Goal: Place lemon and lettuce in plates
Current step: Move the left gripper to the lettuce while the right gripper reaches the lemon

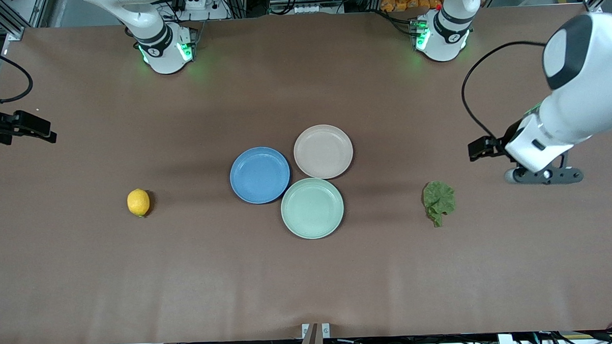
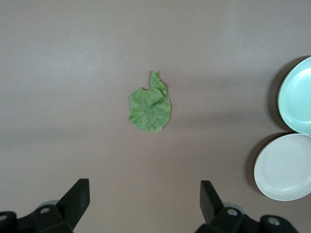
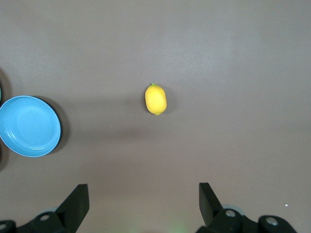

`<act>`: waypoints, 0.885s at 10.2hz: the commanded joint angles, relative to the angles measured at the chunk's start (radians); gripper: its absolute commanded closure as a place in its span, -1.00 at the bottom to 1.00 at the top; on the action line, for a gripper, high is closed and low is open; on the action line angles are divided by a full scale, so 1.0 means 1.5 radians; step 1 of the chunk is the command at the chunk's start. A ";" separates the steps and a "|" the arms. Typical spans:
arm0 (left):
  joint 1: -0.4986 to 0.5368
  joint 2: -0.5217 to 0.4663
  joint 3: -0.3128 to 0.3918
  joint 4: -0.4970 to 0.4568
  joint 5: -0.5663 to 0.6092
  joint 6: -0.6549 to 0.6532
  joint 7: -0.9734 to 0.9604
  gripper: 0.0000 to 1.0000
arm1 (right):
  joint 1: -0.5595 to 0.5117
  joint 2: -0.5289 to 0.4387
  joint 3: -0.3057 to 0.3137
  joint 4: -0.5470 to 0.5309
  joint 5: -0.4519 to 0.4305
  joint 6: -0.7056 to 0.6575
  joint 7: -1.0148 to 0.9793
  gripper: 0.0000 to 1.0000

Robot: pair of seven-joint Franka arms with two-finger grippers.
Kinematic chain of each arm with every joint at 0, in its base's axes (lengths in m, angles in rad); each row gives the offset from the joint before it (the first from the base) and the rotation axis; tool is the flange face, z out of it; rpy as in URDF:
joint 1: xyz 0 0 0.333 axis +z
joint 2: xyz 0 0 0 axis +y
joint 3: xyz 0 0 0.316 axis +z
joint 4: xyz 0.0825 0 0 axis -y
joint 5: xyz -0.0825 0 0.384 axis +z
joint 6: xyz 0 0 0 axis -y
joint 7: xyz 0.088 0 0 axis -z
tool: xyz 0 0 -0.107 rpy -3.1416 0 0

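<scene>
— Mint-green plate [image 1: 312, 208] sits nearest the front camera, bare, touching the two others. What surrounds it?

— With that plate as the dial's centre and twelve pointing toward the robots' bases: the blue plate [image 1: 260, 174] is at about ten o'clock, the beige-pink plate [image 1: 323, 151] at about one, both bare. The three rims meet in a cluster at mid-table [image 1: 86, 281].

— And the food?

— The lettuce [image 1: 439, 202] lies flat on the cloth at three o'clock, well apart from the plates, toward the left arm's end. The lemon [image 1: 138, 202] rests at nine o'clock, well apart too, toward the right arm's end.

— Grippers?

— The left gripper [image 2: 145, 204] hangs over bare table by the lettuce, at roughly two o'clock from the leaf, fingers spread wide with nothing between them. The right gripper [image 3: 144, 204] is at the table's edge, about ten o'clock from the lemon, fingers likewise spread wide and holding nothing; its wrist view shows the lemon and blue plate below.
</scene>
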 commanded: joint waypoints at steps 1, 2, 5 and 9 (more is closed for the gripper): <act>0.002 0.024 0.002 0.019 0.010 0.024 0.019 -1.00 | -0.010 0.021 0.009 -0.008 0.001 0.020 0.004 -1.00; 0.002 0.033 0.003 0.019 0.011 0.036 0.020 -1.00 | -0.008 0.030 0.009 -0.008 0.002 0.031 0.004 -1.00; -0.005 0.082 0.006 0.019 0.015 0.048 0.015 -1.00 | -0.008 0.048 0.009 -0.043 0.002 0.078 0.003 -1.00; -0.004 0.155 0.004 -0.006 0.021 0.145 0.018 -1.00 | -0.005 0.049 0.010 -0.142 0.002 0.182 0.003 -1.00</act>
